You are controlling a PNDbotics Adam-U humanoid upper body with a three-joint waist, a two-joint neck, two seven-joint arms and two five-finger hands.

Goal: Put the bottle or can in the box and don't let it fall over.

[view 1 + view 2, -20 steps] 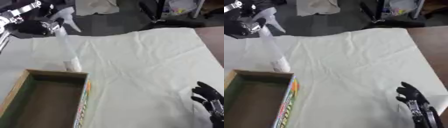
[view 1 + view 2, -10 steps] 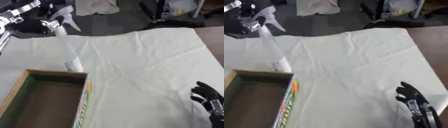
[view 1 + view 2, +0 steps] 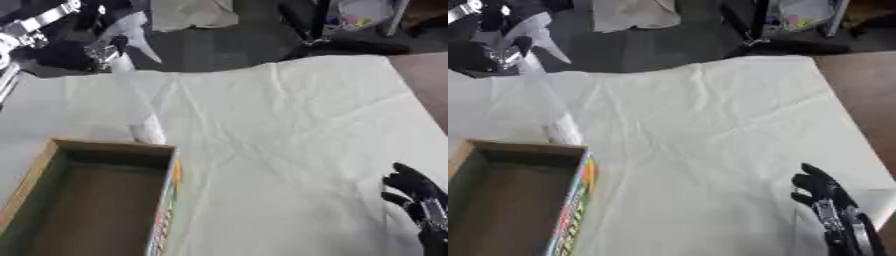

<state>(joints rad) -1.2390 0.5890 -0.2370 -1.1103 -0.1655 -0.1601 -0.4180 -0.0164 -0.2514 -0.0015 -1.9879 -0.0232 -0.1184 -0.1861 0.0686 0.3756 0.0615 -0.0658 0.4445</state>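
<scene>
At the far left, the robot's black left hand curls its fingers round the white trigger head of a tall, clear spray bottle tilted just behind the open cardboard box on the white-clothed tabletop, while the right hand rests spread at the lower right.

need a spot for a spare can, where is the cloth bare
The white cloth is bare between the box and the right hand. It is crowded at the far left, where the left hand holds the spray bottle behind the box.
</scene>
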